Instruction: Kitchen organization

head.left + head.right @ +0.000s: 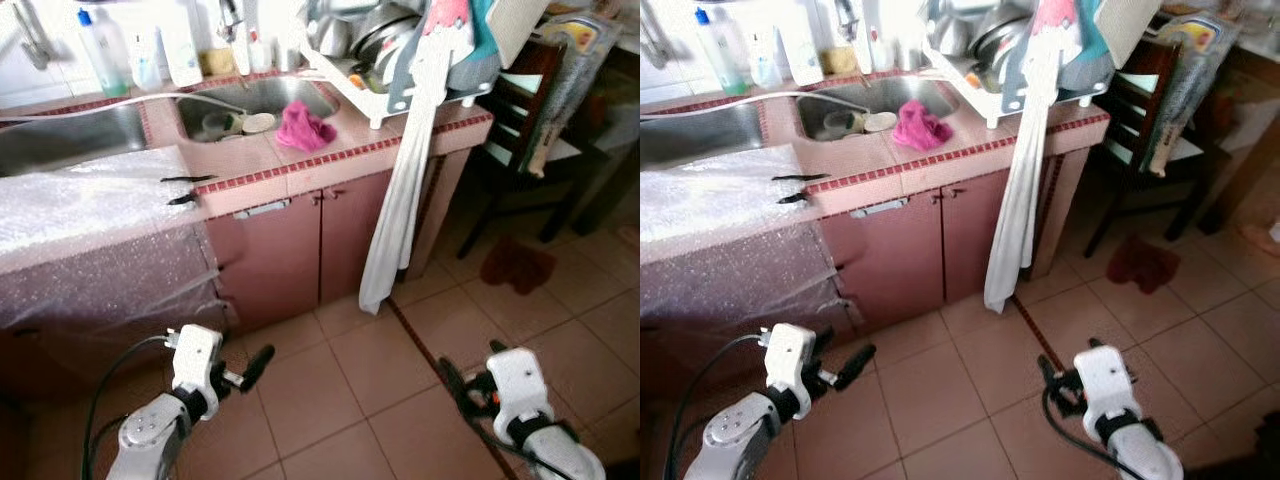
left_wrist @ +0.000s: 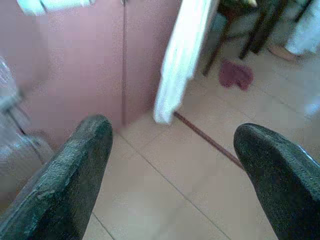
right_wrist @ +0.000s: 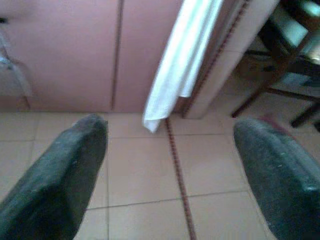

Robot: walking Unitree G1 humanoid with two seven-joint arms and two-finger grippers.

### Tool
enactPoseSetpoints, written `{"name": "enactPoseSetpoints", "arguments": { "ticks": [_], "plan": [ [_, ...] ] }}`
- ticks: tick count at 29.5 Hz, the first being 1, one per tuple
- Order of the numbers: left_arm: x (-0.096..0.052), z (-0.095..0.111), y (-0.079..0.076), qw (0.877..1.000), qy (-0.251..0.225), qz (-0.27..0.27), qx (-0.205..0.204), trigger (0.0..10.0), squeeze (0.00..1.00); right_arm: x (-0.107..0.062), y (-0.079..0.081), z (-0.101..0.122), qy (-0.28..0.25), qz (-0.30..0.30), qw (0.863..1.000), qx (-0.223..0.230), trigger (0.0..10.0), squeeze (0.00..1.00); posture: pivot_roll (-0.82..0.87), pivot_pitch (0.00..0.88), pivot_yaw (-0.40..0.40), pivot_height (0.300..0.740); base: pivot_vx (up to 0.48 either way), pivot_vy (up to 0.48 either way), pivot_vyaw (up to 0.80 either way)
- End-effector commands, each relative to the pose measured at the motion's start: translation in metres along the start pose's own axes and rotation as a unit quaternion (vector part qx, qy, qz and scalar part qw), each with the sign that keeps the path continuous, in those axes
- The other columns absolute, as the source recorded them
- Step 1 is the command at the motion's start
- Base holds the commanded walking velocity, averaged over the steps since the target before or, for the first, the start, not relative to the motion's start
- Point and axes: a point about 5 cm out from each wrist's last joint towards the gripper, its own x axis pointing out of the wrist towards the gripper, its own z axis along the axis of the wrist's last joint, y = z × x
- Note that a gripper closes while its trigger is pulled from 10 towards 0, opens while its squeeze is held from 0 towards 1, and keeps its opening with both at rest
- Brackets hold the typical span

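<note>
Both arms hang low over the tiled floor (image 1: 370, 380), left gripper (image 2: 172, 165) and right gripper (image 3: 170, 165) each spread wide, holding nothing. Past them a long white towel (image 1: 400, 200) dangles down the pink cabinet (image 1: 300, 250). Up top, a magenta cloth (image 1: 304, 128) lies on the sink (image 1: 215, 100) rim, just beside the dish rack (image 1: 400, 70).

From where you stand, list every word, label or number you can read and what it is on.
No text can be read.
The bottles behind the sink carry labels, but they are washed out by glare and too small to read.
The package on the chair shows a coloured print, too blurred to read.
The cabinet doors and the hanging white cloth bear no lettering.
</note>
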Motion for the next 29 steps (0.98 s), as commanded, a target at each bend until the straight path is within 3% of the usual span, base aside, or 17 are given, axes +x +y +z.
{"name": "enactPoseSetpoints", "arguments": {
  "ticks": [1,3,5,9,11,16,25,29],
  "plan": [
    [-0.004,0.011,0.007,0.999,-0.020,0.030,0.025,10.0,0.00,0.000,-0.009,0.007,-0.005,-0.040,0.999,0.025,10.0,0.00,-0.01,0.000,0.042,0.740,0.000,0.000,0.00],
    [-0.011,0.013,0.019,0.995,-0.041,0.074,-0.047,10.0,0.00,-0.004,-0.008,0.010,-0.013,-0.110,0.988,0.106,10.0,0.00,0.01,0.000,0.038,0.740,0.000,0.000,0.00],
    [-0.016,0.016,0.025,0.992,-0.043,0.101,-0.065,10.0,0.00,-0.009,-0.003,0.016,-0.021,-0.119,0.984,0.129,10.0,0.00,0.01,0.000,0.036,0.740,0.000,0.000,0.00],
    [-0.014,0.021,0.027,0.990,-0.060,0.119,-0.050,10.0,0.00,-0.011,-0.004,0.032,-0.040,-0.153,0.981,0.111,10.0,0.00,0.00,0.000,0.023,0.740,0.000,0.000,0.00],
    [-0.009,0.025,0.024,0.990,-0.054,0.127,-0.027,10.0,0.00,-0.006,-0.006,0.042,-0.061,-0.155,0.976,0.141,10.0,0.00,0.01,0.000,0.020,0.740,0.000,0.000,0.00],
    [0.004,0.041,0.002,0.996,-0.065,0.065,0.019,10.0,0.00,0.002,-0.006,0.056,-0.075,-0.154,0.979,0.113,10.0,0.00,0.00,0.000,0.014,0.740,0.000,0.000,0.00],
    [0.015,0.035,0.011,0.991,-0.047,0.121,-0.018,10.0,0.00,0.013,-0.014,0.062,-0.073,-0.158,0.979,0.104,10.0,0.00,0.01,0.000,0.002,0.740,0.000,0.000,0.00],
    [0.017,0.038,0.007,0.991,-0.051,0.119,-0.025,10.0,0.00,0.014,-0.014,0.063,-0.075,-0.158,0.979,0.104,10.0,0.00,0.01,0.000,-0.005,0.740,0.000,0.000,0.00]
  ]
}}
